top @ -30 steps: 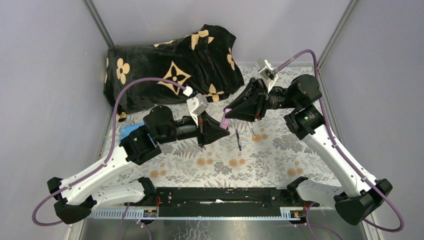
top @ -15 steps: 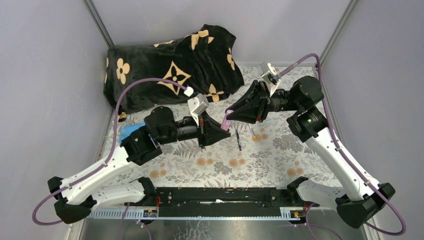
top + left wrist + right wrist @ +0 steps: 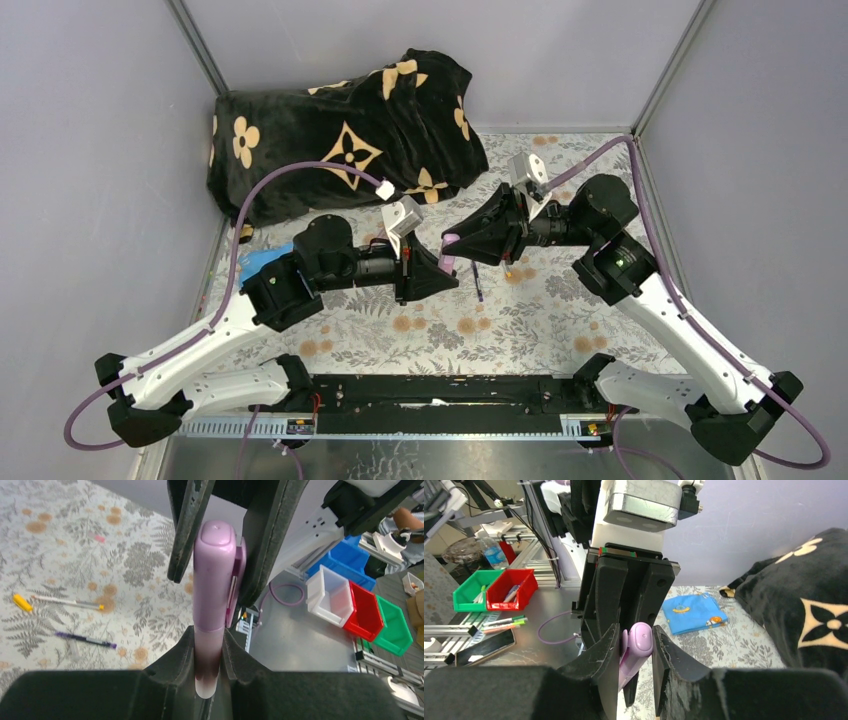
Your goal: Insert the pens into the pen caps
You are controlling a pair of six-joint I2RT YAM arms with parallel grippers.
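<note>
**Operator:** What has changed?

**Technician:** The left gripper [image 3: 207,647] stays clamped on the pink pen [image 3: 206,672] at frame centre. The right gripper [image 3: 635,639] has moved down and left, and its jaws have narrowed onto the lilac cap [image 3: 214,575]. The cap now sits over the pen tip, so insertion looks nearly complete.

**Operator:** Clearance?

**Technician:** The black blanket [image 3: 340,120] lies upper left, well apart. The dark blue pen [image 3: 476,281] lies just below the right gripper. The floral table cover [image 3: 560,320] gives room at lower centre.

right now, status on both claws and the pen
Left claw shut on pink pen. Right claw shut on lilac cap, cap sitting over the pen's end. Purple pen and white pen loose on the table, not in the way.
</note>
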